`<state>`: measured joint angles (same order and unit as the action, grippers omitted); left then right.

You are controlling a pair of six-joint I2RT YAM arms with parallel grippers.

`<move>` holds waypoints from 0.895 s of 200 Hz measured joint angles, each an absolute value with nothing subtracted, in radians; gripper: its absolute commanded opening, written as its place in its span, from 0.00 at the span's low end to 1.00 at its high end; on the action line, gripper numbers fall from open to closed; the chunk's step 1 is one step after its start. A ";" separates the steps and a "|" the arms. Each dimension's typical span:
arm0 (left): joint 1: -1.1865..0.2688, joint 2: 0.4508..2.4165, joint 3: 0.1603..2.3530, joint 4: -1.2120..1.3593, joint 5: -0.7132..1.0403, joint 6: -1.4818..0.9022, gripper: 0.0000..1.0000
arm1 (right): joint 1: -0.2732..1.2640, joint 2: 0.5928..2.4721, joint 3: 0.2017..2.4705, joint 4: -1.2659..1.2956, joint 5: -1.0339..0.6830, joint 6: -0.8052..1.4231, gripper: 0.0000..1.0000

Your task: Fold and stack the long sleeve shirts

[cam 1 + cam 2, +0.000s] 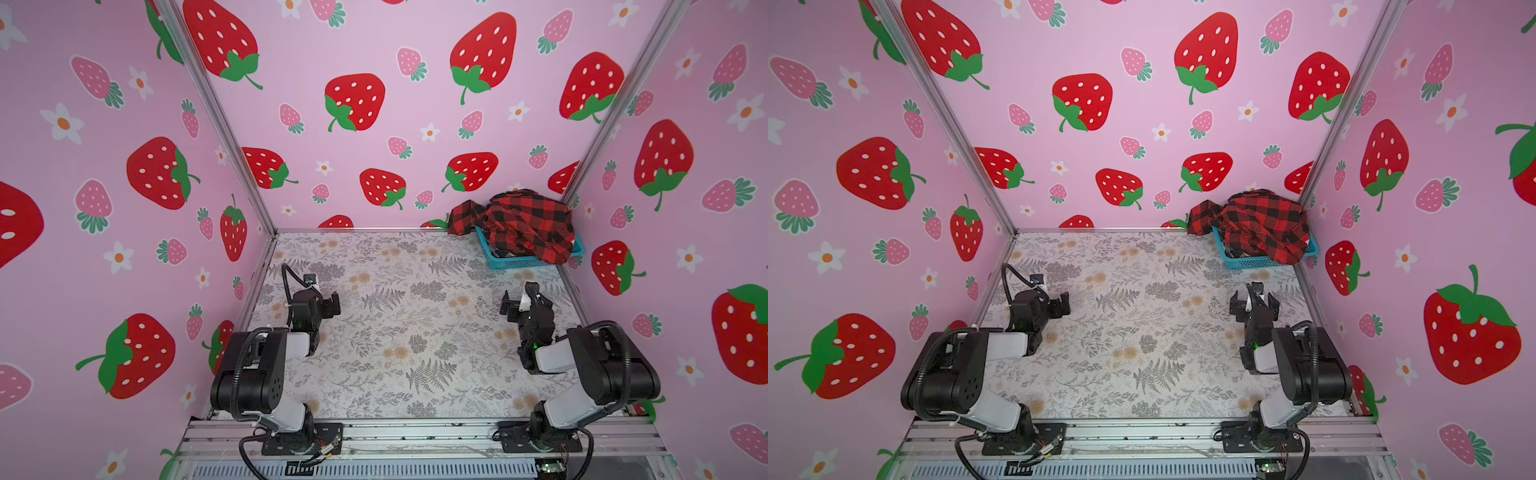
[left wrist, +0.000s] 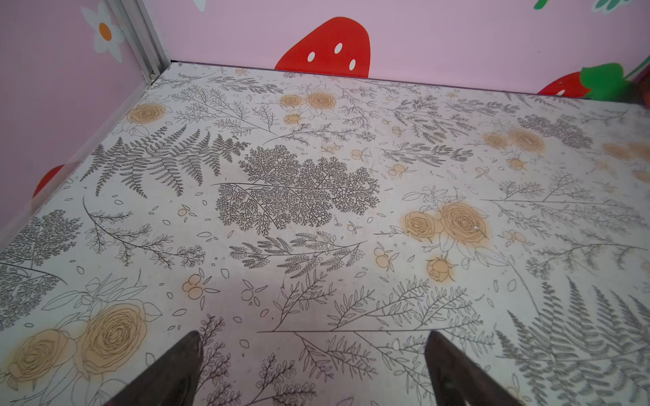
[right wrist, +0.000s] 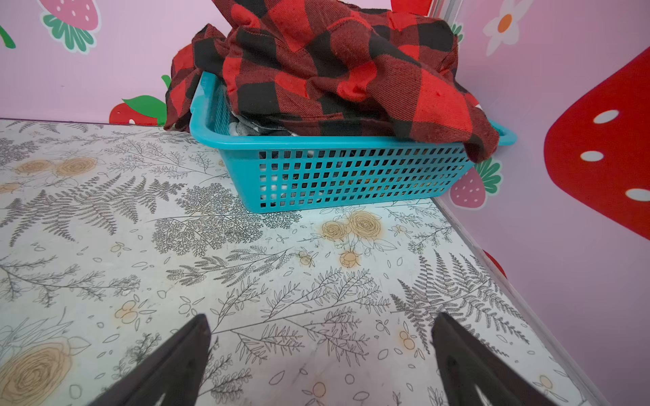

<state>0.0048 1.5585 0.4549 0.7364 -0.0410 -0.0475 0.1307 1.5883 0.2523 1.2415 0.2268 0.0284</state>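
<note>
Two black parallel grippers, the left gripper (image 1: 333, 302) near nine o'clock and the right gripper (image 1: 519, 297) near three o'clock of the floral-print table (image 1: 415, 332), hung with jaws spread wide and empty, probably parked aside so the middle was free for folding. One soft red-and-black buffalo-check shirt (image 1: 528, 224) lay crumpled atop the single teal perforated plastic basket (image 1: 524, 262) in the two o'clock corner, one sleeve (image 1: 463, 216) spilling over its rim; one scrap of grey-and-black cloth (image 3: 262, 129) beneath suggested a second shirt, any others hidden
</note>
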 measured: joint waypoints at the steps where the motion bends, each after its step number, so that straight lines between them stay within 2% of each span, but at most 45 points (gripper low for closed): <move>1: 0.005 1.559 0.455 0.736 -0.041 -0.047 0.99 | 0.131 1.588 0.252 1.242 0.227 0.028 1.00; 179: 0.006 1.557 0.455 0.732 -0.041 -0.048 0.99 | 0.133 1.579 0.255 1.225 0.236 0.030 1.00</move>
